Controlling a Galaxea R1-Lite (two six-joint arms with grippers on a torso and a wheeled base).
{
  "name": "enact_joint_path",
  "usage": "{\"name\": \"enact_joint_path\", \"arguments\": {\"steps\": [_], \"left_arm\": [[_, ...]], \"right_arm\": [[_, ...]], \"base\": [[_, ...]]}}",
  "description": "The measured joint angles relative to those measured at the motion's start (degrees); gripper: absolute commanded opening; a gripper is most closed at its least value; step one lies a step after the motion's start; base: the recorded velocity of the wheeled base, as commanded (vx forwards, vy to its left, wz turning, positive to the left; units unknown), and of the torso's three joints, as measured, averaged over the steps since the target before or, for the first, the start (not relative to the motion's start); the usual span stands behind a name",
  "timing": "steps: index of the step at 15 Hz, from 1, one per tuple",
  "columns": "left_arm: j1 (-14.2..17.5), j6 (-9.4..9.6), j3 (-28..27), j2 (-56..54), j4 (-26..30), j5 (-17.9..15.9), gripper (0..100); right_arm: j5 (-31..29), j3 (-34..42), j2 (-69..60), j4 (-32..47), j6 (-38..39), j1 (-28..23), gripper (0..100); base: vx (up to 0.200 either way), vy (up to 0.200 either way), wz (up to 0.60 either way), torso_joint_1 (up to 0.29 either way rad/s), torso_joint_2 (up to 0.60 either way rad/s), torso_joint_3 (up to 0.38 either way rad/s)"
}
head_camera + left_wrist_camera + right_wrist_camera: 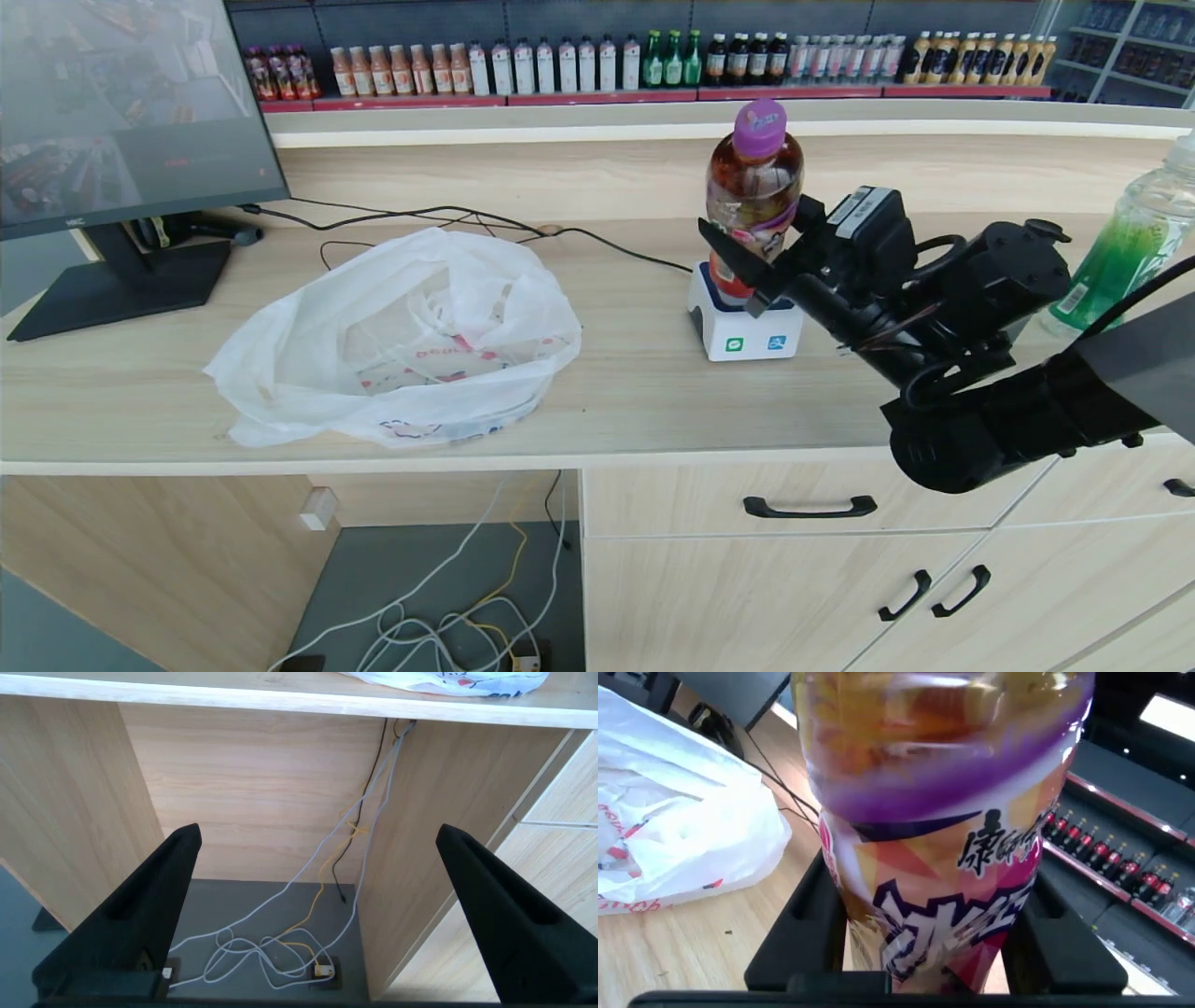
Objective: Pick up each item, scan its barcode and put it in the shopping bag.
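Observation:
A tea bottle (754,187) with a purple cap and a pink-and-purple label stands upright just above the white scanner box (745,329) on the counter. My right gripper (747,271) is shut on its lower body; in the right wrist view the bottle (943,840) sits between the black fingers (799,924). The white shopping bag (401,345) lies open on the counter, left of the scanner. A clear bottle with a green label (1130,243) stands at the far right. My left gripper (318,924) is open in front of the counter, above its top, holding nothing.
A monitor (121,112) on a black stand occupies the counter's back left, with a handheld scanner (201,229) and cables beside it. Behind the counter runs a raised ledge (709,117). Drawers (810,509) lie under the counter's right side, loose cables (280,952) on the floor.

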Motion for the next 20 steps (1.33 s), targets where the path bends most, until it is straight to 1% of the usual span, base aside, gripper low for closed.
{"name": "enact_joint_path", "arguments": {"steps": [3,5,7,8,10,12,20], "left_arm": [[0.00,0.00,0.00,0.00,0.02,-0.02,100],[0.00,0.00,0.00,0.00,0.02,0.02,100],[0.00,-0.05,0.00,0.00,-0.02,0.02,100],[0.00,-0.06,0.00,0.00,0.00,0.02,100],[0.00,-0.06,0.00,0.00,0.00,0.00,100],[0.00,-0.20,0.00,0.00,-0.05,0.02,100],[0.00,-0.33,0.00,0.00,0.02,0.04,100]], "right_arm": [[-4.60,8.79,-5.07,0.02,6.28,0.30,0],[-10.59,13.79,-8.78,0.00,12.65,0.33,0],[-18.86,15.58,-11.29,0.00,18.46,1.18,0],[-21.98,15.98,-12.28,-0.06,20.66,1.96,0],[-25.03,16.63,-13.48,-0.06,22.59,3.61,0],[-26.14,18.16,-14.25,0.00,22.75,4.28,0],[-26.36,19.57,-15.88,-0.01,24.22,5.35,0]], "base": [[0.000,0.000,0.00,0.000,0.00,0.000],[0.000,0.000,0.00,0.000,0.00,0.000],[0.000,0.000,0.00,0.000,0.00,0.000],[0.000,0.000,0.00,0.000,0.00,0.000],[0.000,0.000,0.00,0.000,0.00,0.000],[0.000,0.000,0.00,0.000,0.00,0.000],[0.000,0.000,0.00,0.000,0.00,0.000]]}}
